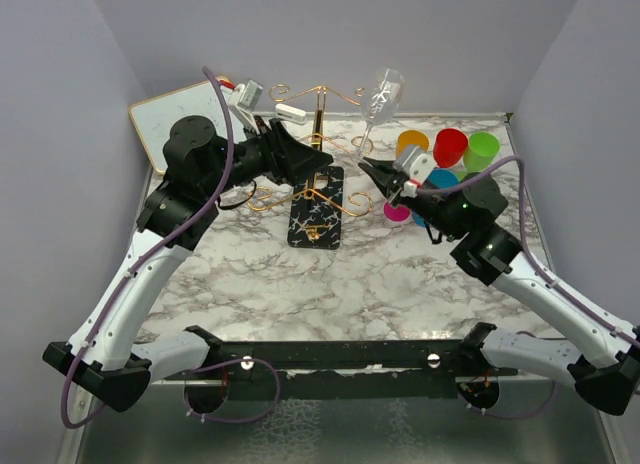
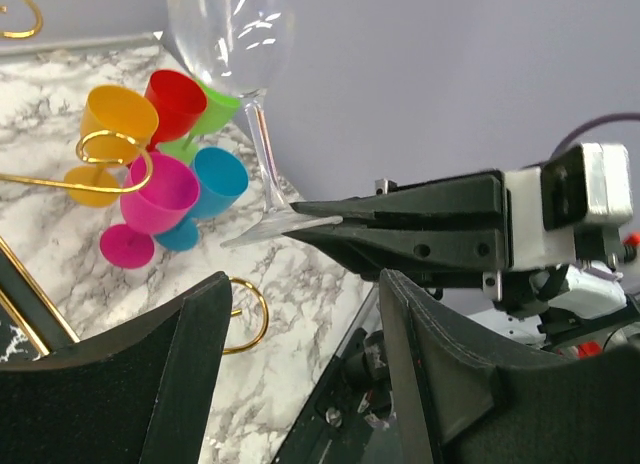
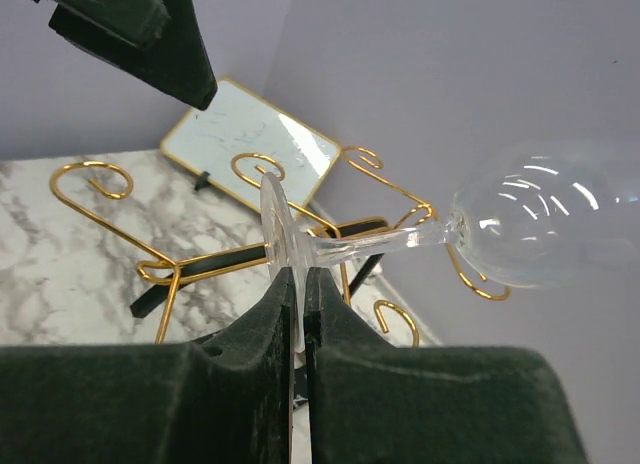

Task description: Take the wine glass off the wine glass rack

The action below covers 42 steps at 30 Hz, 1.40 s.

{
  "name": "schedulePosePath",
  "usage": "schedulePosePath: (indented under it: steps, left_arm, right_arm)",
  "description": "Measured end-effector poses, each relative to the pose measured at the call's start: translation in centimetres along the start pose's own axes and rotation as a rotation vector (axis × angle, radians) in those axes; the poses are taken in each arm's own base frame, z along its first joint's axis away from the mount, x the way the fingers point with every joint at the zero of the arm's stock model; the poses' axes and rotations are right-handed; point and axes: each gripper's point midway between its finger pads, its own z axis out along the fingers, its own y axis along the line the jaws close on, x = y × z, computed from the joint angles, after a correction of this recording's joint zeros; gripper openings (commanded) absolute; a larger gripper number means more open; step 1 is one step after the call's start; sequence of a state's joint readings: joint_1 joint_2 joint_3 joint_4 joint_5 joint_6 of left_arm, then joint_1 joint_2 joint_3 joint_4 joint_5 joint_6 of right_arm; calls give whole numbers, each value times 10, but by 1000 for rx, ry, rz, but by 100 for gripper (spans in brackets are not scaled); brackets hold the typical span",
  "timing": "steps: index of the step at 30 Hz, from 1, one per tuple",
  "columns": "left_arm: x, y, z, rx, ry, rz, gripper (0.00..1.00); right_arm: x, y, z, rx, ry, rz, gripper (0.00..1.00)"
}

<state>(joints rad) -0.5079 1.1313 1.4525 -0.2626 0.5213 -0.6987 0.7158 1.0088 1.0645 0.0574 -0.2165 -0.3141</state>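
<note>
The clear wine glass (image 1: 383,92) hangs tilted in the air, bowl up, just right of the gold wire wine glass rack (image 1: 320,119) on its black veined base (image 1: 318,212). My right gripper (image 1: 371,168) is shut on the edge of the glass's round foot (image 3: 277,234), and stem and bowl (image 3: 545,224) stretch away to the right. I cannot tell whether the bowl touches the rack's curled arms (image 3: 372,164). My left gripper (image 2: 305,284) stands open with nothing between its fingers, high beside the rack's post (image 1: 318,162). It faces the glass (image 2: 225,34) and the right gripper's fingers (image 2: 400,229).
Several coloured plastic goblets (image 1: 450,149) are grouped at the back right, close behind the right arm. A gold-framed white board (image 1: 180,119) leans at the back left corner. Walls close in the back and both sides of the marble table (image 1: 330,284).
</note>
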Motion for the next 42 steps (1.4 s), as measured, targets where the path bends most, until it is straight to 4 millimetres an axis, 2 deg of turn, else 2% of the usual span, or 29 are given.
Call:
schedulePosePath:
  steps: [4, 6, 7, 9, 13, 17, 23, 29, 33, 37, 42]
  left_arm:
    - [13, 13, 2, -35, 21, -53, 63]
    - [19, 13, -3, -47, 19, -134, 63]
    - [19, 13, -3, -47, 19, -137, 63]
    - [21, 13, -5, -48, 5, -189, 63]
    - [40, 22, -9, -74, 17, -325, 63]
    - [49, 32, -5, -100, 17, -423, 62]
    - [35, 30, -4, -95, -54, -475, 61]
    - [9, 13, -29, -84, -191, -455, 62]
    - [1, 6, -32, -63, -222, -448, 61]
    - [2, 13, -22, -68, -214, -469, 61]
    - [18, 35, -8, -111, -168, -515, 61]
  right_arm:
    - [8, 9, 12, 71, -46, -166, 1]
    - [7, 8, 18, 134, -97, -313, 1]
    - [7, 8, 18, 134, -97, -313, 1]
    - [-4, 4, 17, 182, -136, -372, 1]
    - [-23, 7, 18, 240, -203, -456, 1]
    - [-30, 13, 19, 258, -228, -518, 1]
    - [-28, 21, 22, 260, -213, -570, 1]
    - [-23, 27, 24, 251, -197, -605, 1]
    - [-21, 37, 27, 227, -197, -615, 1]
    - [-17, 53, 33, 188, -198, -613, 1]
    - [-19, 65, 35, 173, -202, -623, 1]
